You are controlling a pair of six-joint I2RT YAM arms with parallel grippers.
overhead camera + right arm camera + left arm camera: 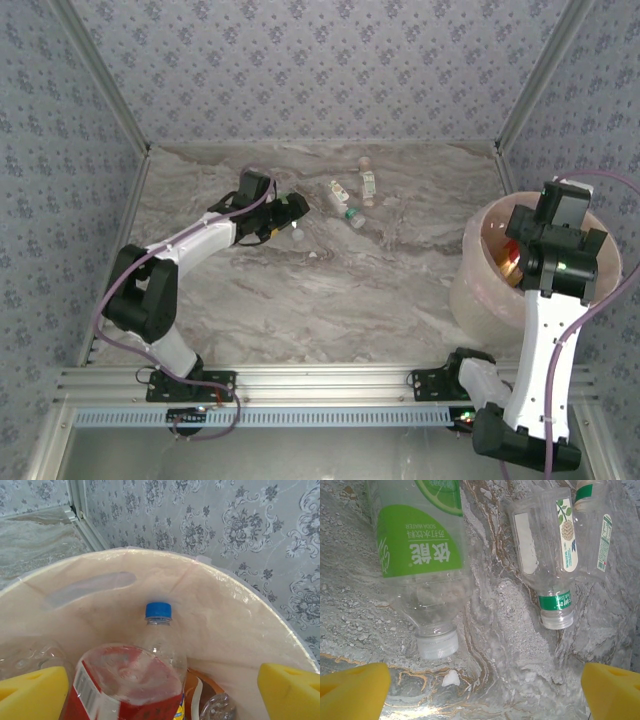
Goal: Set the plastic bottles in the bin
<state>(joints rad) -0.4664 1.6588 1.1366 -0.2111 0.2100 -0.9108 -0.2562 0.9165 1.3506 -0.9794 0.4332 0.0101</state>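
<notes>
Two clear plastic bottles lie on the marble table at the back centre: one, and another with a green band. My left gripper hovers just left of them, open. In the left wrist view a green-labelled bottle with a white cap lies ahead on the left, and two more bottles on the right; my open left gripper holds nothing. My right gripper hangs open over the pink bin. Inside the bin lie a red-labelled bottle and a blue-capped bottle.
A small white scrap lies on the table just in front of the left fingers. The bin stands against the right wall. An aluminium rail runs along the near edge, and patterned walls close in the table on three sides.
</notes>
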